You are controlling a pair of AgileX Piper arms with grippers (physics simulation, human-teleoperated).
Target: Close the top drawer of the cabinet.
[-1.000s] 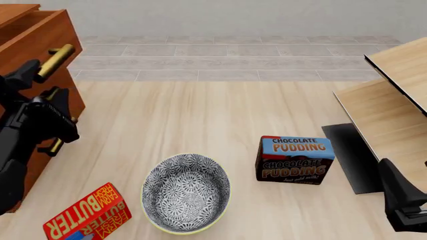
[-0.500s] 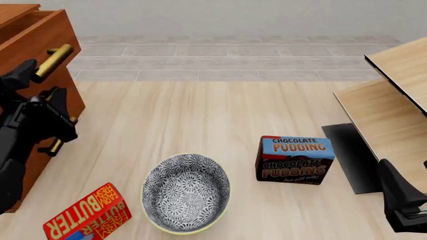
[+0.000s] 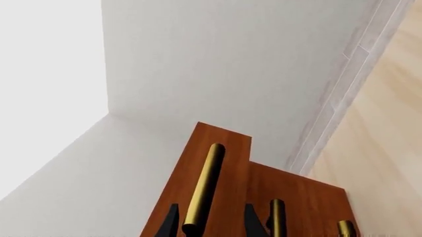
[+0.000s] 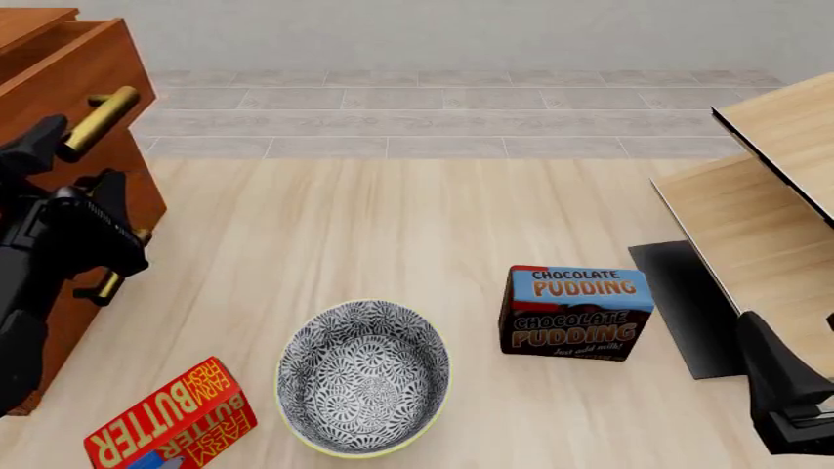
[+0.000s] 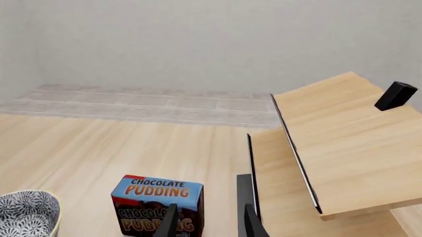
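Pale wood floor runs to a grey wall. Just ahead of the left gripper stands the cabinet, its top drawer pulled out, the handle lying between the spread fingers without being pinched. Best to push square against the drawer front, keeping the fingers off the lower handles. The right gripper hangs spread, well apart, to the right of the pudding box.

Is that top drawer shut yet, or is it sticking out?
Sticking out. The top drawer juts forward of the cabinet, its hollow inside showing from above. The left gripper straddles its handle.
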